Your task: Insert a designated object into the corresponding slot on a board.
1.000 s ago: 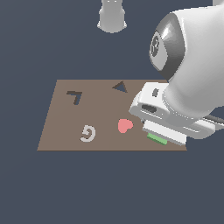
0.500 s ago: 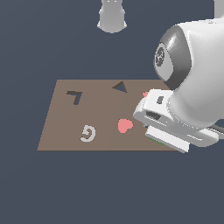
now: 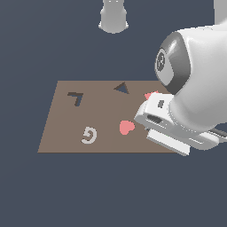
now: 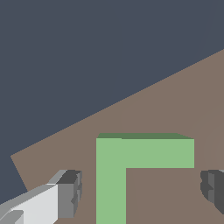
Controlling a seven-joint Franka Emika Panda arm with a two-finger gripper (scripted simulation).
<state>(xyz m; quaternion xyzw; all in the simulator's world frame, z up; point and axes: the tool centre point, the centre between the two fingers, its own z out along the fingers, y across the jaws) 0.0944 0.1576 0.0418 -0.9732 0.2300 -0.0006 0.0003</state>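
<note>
Grey fingertips (image 4: 70, 192) of the end effector (image 4: 142, 190) stand spread wide, released, one on each side of the green L-shaped block (image 4: 127, 168), touching neither arm of it. The block lies flat on the brown board (image 3: 66, 128) near one corner. In the exterior view the arm's white bulk hides the block entirely and covers the board's right end. A pink heart (image 3: 126, 127) lies just beside the hand; the dark L-shaped slot (image 3: 75, 97) sits well apart toward the exterior view's left, with a triangular cutout (image 3: 122, 88) and a pale G-shaped piece (image 3: 89, 135) between.
</note>
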